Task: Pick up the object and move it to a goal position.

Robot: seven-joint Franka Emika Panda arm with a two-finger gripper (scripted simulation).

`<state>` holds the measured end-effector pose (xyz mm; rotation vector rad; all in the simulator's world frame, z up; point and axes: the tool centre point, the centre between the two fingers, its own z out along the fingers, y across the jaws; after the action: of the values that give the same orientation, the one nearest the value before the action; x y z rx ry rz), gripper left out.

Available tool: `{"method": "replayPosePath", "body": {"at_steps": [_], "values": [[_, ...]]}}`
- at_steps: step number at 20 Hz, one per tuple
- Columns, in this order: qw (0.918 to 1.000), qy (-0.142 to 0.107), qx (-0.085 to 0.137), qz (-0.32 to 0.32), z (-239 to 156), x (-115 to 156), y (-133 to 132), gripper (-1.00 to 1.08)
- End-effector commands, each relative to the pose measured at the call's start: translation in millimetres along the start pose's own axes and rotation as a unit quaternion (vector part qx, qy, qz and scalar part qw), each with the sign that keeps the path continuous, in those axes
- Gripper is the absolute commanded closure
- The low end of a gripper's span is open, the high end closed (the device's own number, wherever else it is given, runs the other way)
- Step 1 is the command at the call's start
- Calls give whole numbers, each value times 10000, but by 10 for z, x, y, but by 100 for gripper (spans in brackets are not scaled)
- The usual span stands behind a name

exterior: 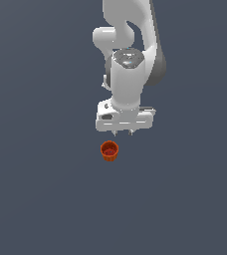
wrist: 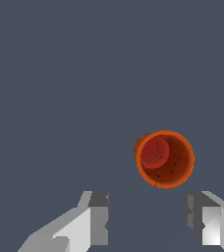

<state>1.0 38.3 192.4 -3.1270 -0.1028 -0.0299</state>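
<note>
Surface [exterior: 36, 199]: plain dark grey-blue, filling both views.

Arm [exterior: 130, 55]: white Panda, descending from the top of the exterior view, wrist pointed down.

Tool [exterior: 123, 133]: white body with two short fingers [wrist: 98, 219] spread apart, nothing between them, holding nothing.

Cup [exterior: 109, 150]: small, orange-red, ribbed sides, darker red inside. Upright on the surface, mouth up, just below the fingertips in the exterior view and slightly toward that view's left; apart from both fingers.

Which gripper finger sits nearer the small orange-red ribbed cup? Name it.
In the wrist view, the finger almost below the orange-red ribbed cup; the other finger sits farther off. The white gripper holds nothing.
</note>
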Motion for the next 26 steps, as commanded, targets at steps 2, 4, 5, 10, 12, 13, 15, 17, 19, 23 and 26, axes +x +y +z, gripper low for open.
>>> {"method": "replayPosePath", "body": {"at_steps": [2,4,5,10,12,13,15,17,19,23,26], "values": [[10000,47,8,23,33,7,20,-20],[9999,93,15,43,63,13,39,-20],[9999,121,19,54,81,17,50,-20],[9994,309,47,134,195,38,123,-20],[9990,406,61,177,251,46,160,-20],[9987,460,69,200,282,50,181,-20],[9980,578,86,252,346,56,226,-20],[9970,704,104,308,412,59,273,-20],[9958,832,122,366,475,59,321,-20],[9928,1087,156,484,591,50,414,-20],[9899,1280,181,575,669,36,482,-20]]}}
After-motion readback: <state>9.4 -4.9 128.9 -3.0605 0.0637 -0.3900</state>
